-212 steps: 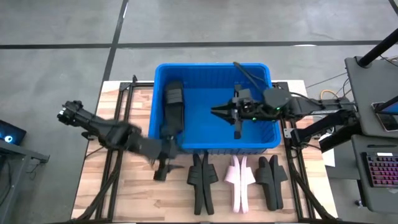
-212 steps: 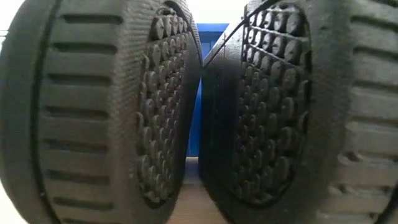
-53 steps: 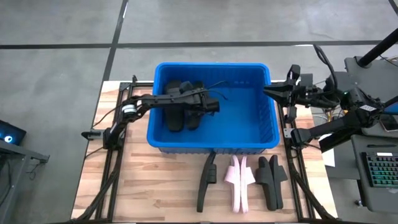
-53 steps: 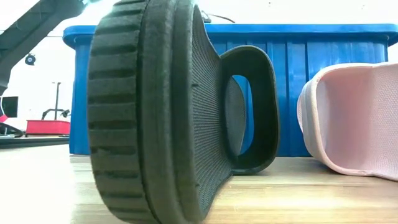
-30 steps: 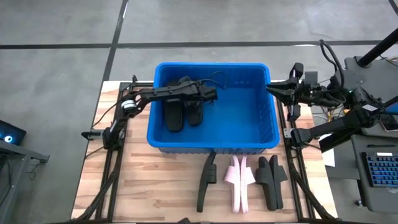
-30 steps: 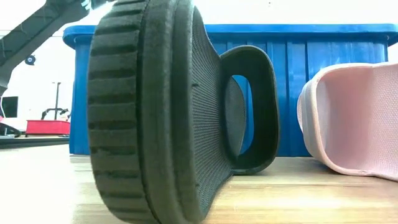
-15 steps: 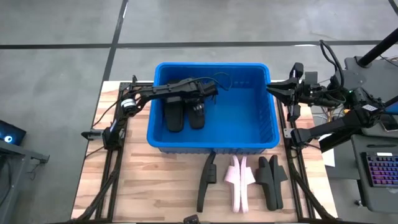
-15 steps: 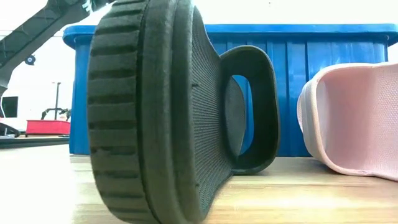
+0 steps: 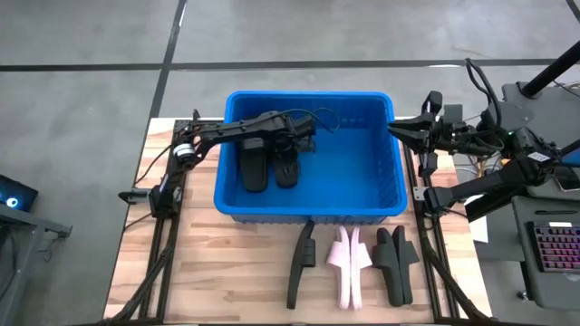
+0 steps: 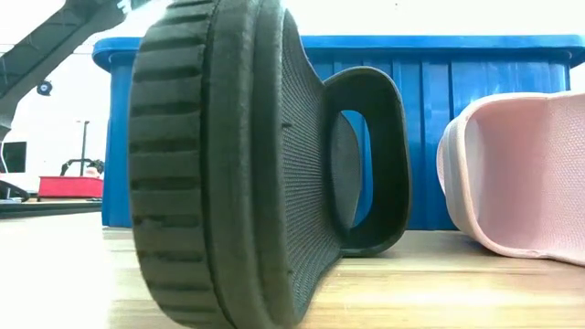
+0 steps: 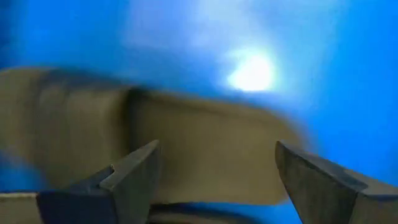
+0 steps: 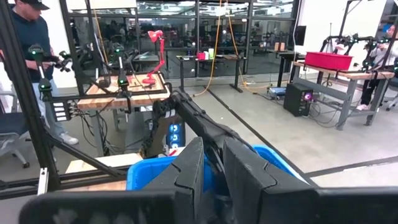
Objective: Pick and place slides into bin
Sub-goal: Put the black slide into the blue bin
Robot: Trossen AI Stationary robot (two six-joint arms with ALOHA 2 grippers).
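Observation:
The blue bin stands at the table's far middle. Two black slides lie side by side on its floor at the left. My left gripper hangs open just above the right one, pointing steeply down; in the left wrist view its fingers stand wide apart over a blurred slide. On the table in front of the bin are a black slide on its edge, pink slides and a black pair. My right gripper waits shut and level at the bin's right rim.
In the low view the black slide on its edge fills the foreground, with a pink slide beside it and the bin's wall behind. The right half of the bin's floor is bare. A person stands in the room beyond.
My left gripper has rolled at the wrist and tipped steeply downward above the bin's left half, its fingers now wider apart, and it has come down. The second black slide lies flat on the bin floor beside the first.

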